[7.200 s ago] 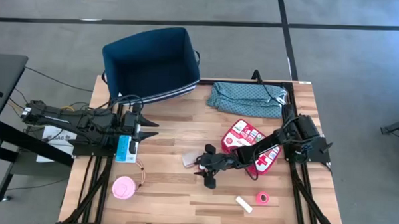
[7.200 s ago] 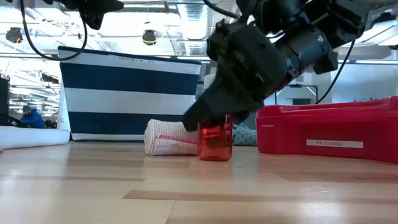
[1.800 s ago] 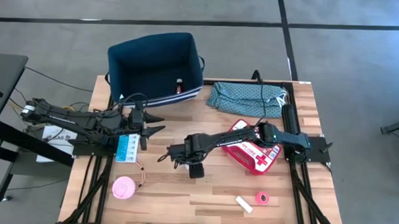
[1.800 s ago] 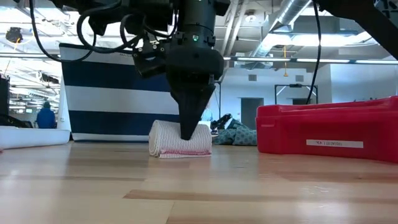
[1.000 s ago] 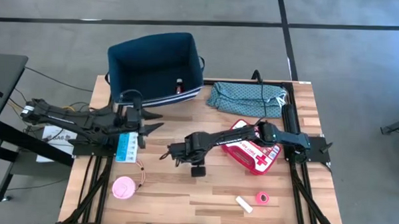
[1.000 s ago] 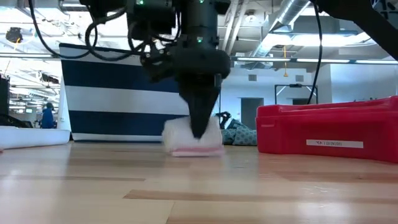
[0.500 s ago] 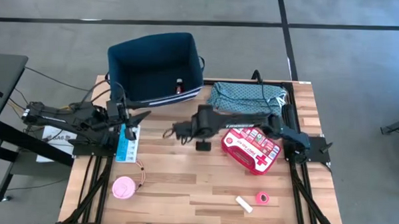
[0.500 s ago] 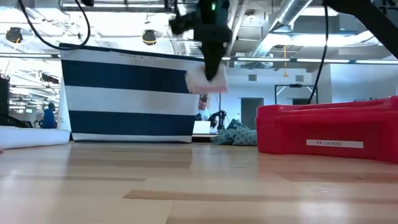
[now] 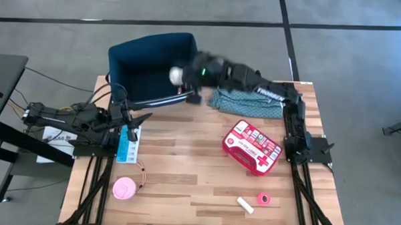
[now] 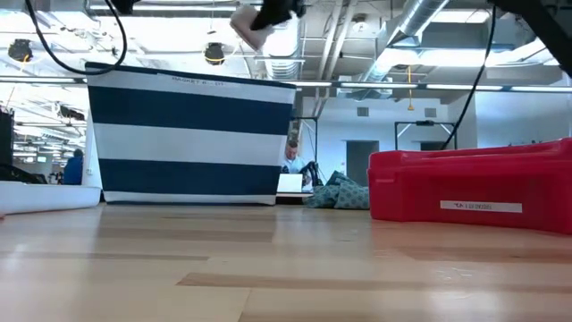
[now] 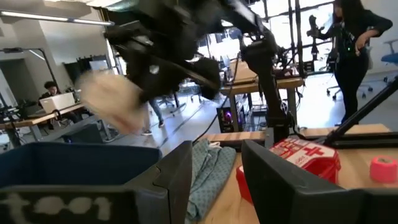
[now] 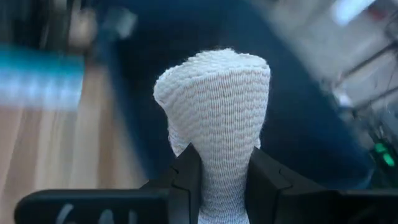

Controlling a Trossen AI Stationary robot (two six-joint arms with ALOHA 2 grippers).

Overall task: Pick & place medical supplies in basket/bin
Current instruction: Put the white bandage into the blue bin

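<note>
A white knit bandage roll (image 12: pixel 214 106) is in my right gripper (image 12: pixel 222 167), which is shut on it high over the open top of the dark navy bin (image 9: pixel 155 64). In the high view the roll (image 9: pixel 176 74) and the arm are blurred. In the low view the roll (image 10: pixel 253 24) is above the striped bin wall (image 10: pixel 192 143). My left gripper (image 9: pixel 141 116) waits open at the table's left, beside the light-blue box (image 9: pixel 127 145). The red first-aid pouch (image 9: pixel 251 146), pink tub (image 9: pixel 125 189), pink tape roll (image 9: pixel 263 198) and white tube (image 9: pixel 245 205) lie on the table. My right gripper pinches the bandage roll between its two fingers (image 12: pixel 186 177) at one end of the roll (image 12: pixel 217 155). The rest of the roll sticks out past the fingertips. The roll is lifted clear of the table, over the bin's opening.
A teal patterned cloth (image 9: pixel 248 99) lies at the far right of the table, next to the bin. A small item (image 9: pixel 181 90) shows inside the bin by its right wall. People stand in the room beyond the table (image 11: pixel 351 43).
My right gripper has lifted the bandage roll off the middle of the table. It has swung it up and toward the far left, to above the bin. My left gripper has drawn back a little toward the table's left edge.
</note>
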